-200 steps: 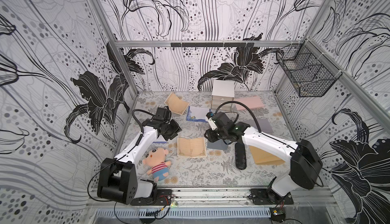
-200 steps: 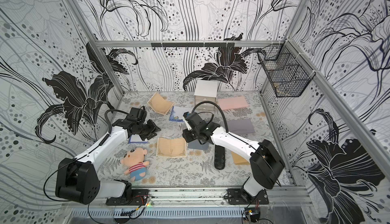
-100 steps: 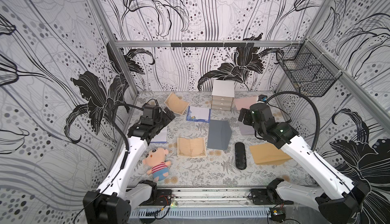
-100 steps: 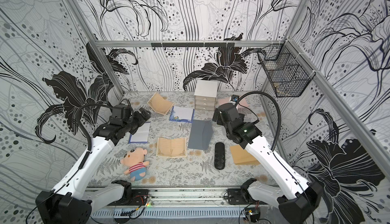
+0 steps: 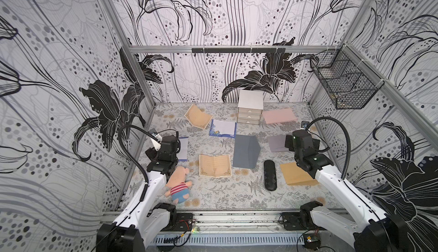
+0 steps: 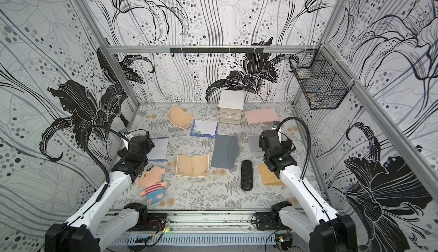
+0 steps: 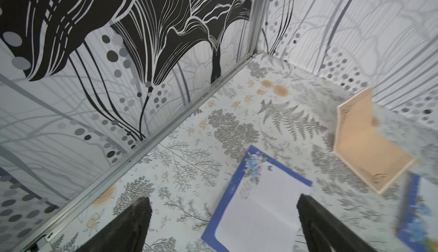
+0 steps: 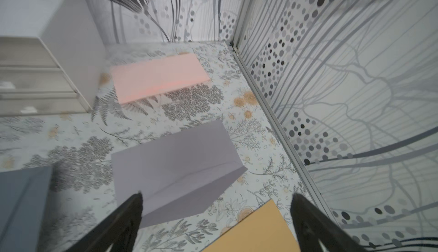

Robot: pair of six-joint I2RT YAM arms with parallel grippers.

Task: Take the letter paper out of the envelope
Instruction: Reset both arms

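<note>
Floral tabletop — slate-blue envelope flat, flap open; left fingers, right fingers spread.

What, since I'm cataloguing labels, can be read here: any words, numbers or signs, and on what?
No legible text anywhere.
Middle tan letter paper: faint printed lines, too small to read.
Blue-bordered paper by left arm: pale marks beneath the flower, blurred.
Drawer unit: small front tabs, unreadable.

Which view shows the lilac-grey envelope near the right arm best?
The right wrist view: the lilac-grey envelope lies close up and nearly whole, with its folds plain to see. In both top views it is small, and the right arm hides part of it. The left wrist view does not show it.
</note>
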